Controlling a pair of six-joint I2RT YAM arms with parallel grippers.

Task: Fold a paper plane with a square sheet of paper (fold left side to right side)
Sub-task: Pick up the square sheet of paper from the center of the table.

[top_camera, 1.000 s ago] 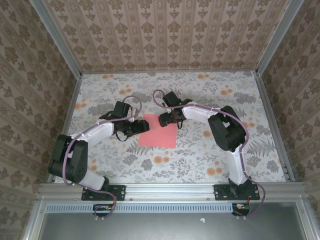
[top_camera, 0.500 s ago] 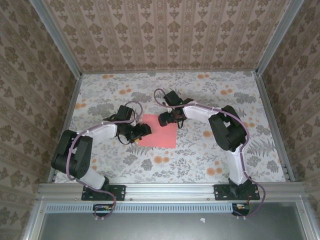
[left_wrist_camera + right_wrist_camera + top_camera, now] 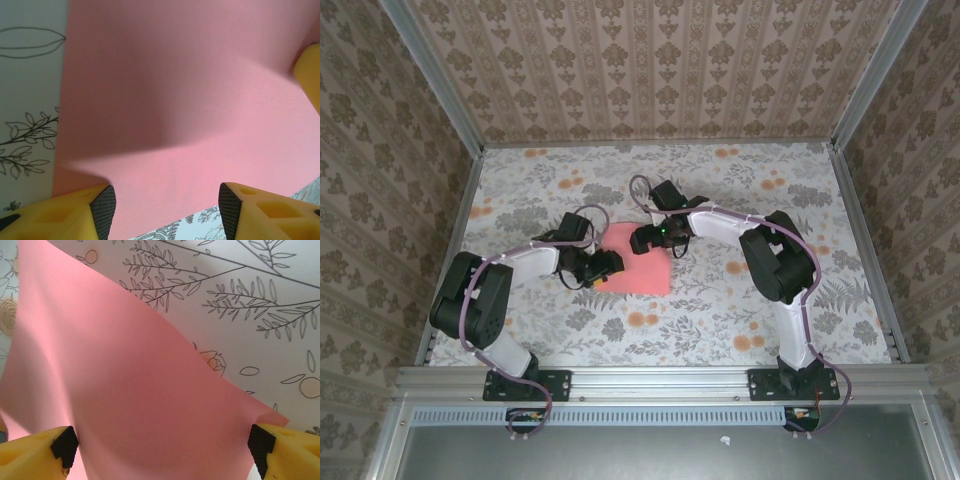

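Observation:
The square sheet of paper (image 3: 642, 270) is salmon-pink and lies unfolded on the flower-print table. My left gripper (image 3: 604, 265) sits at the sheet's left edge. In the left wrist view its yellow fingers (image 3: 75, 215) stand apart, so the left gripper (image 3: 162, 212) is open over the bulging sheet (image 3: 190, 100). My right gripper (image 3: 646, 240) is at the sheet's far edge. In the right wrist view the right gripper (image 3: 162, 447) is open wide, with the sheet (image 3: 130, 390) rising between its fingertips (image 3: 287, 452). There is no paper plane yet.
The printed tabletop (image 3: 740, 190) runs to patterned walls behind an aluminium frame (image 3: 655, 143). Both arms' elbows bend outward, the right one (image 3: 778, 258) well to the right of the sheet. One yellow finger of the other gripper (image 3: 311, 75) shows at the right of the left wrist view.
My left gripper slid slightly toward the near edge along the sheet's left edge, its jaws narrowing a little. The right gripper edged left over the far edge and opened slightly wider.

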